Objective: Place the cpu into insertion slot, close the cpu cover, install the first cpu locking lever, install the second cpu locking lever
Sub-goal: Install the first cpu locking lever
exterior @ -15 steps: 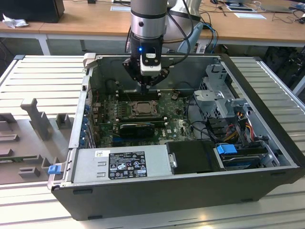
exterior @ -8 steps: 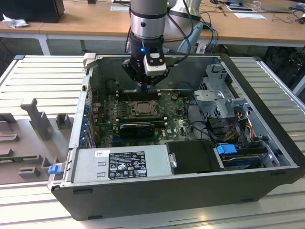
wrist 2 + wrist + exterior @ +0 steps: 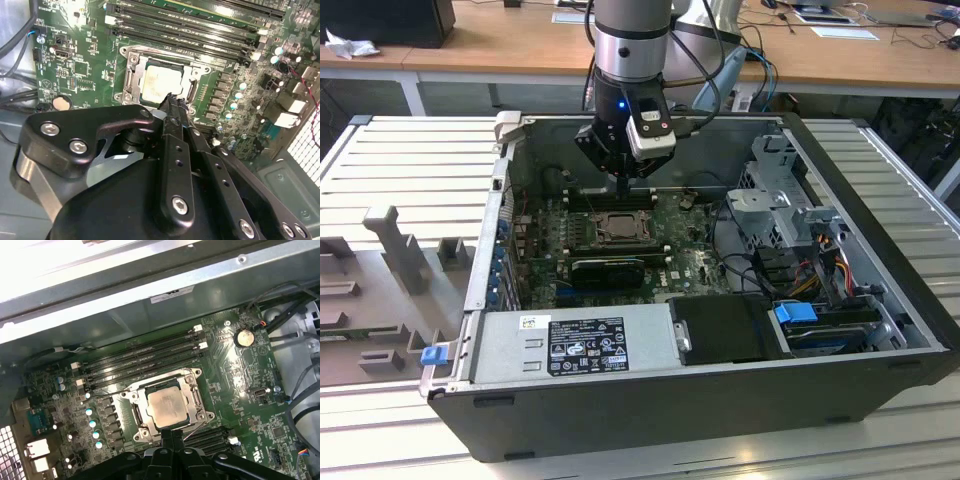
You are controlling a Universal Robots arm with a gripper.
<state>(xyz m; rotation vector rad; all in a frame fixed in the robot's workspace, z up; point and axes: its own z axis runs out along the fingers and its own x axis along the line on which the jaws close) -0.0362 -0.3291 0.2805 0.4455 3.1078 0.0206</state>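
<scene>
The cpu (image 3: 167,407) (image 3: 156,82), a pale square chip, lies in the insertion slot (image 3: 618,227) on the green board. The silvery cpu cover (image 3: 194,394) (image 3: 131,75) lies flat around it as a frame. Beside the socket a thin wire locking lever (image 3: 200,426) runs along one edge; I cannot tell if it is latched. My gripper (image 3: 172,434) (image 3: 172,100) (image 3: 623,186) hovers over the socket's edge next to that lever. Its fingers are shut together with nothing between them.
Long black memory slots (image 3: 145,357) run along one side of the socket, a black expansion card (image 3: 605,270) along the other. Cables and a drive cage (image 3: 790,215) fill the case at the exterior view's right. The power supply (image 3: 575,345) sits at the front wall.
</scene>
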